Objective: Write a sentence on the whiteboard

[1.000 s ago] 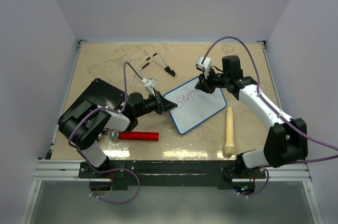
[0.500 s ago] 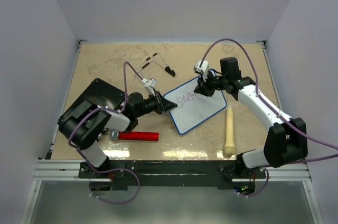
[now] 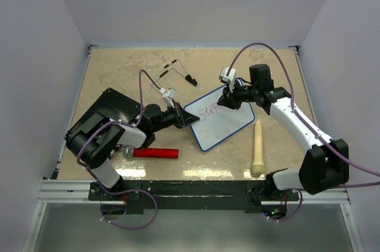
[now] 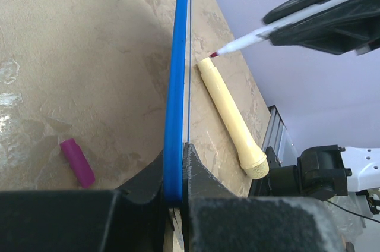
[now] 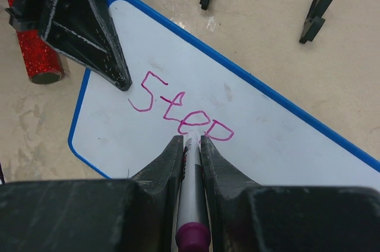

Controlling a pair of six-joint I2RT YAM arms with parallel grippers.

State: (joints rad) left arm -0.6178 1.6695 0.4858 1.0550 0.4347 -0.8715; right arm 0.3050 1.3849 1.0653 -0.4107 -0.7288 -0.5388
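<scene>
The whiteboard [image 3: 222, 124], white with a blue rim, is held up tilted above the table's middle. It carries the pink word "Step" [image 5: 181, 109], also visible from above [image 3: 209, 112]. My left gripper [image 3: 189, 119] is shut on the whiteboard's left edge; the left wrist view shows the blue rim [image 4: 176, 79] clamped between the jaws of that gripper [image 4: 177, 152]. My right gripper [image 3: 224, 98] is shut on a purple-ended marker [image 5: 191, 204] and holds it over the board just below the "p". In the left wrist view the marker tip [image 4: 214, 54] stands a small gap off the board face.
A red glittery cylinder [image 3: 155, 153] lies near the left arm, and a cream pestle-like stick [image 3: 257, 148] lies right of the board. A black flat slab [image 3: 104, 118] is at the left. A wire stand with black feet [image 3: 177, 72] is at the back. A purple marker cap [image 4: 78, 162] lies on the table.
My right gripper with the marker has shifted slightly left and nearer over the board. The left gripper and the board have not moved.
</scene>
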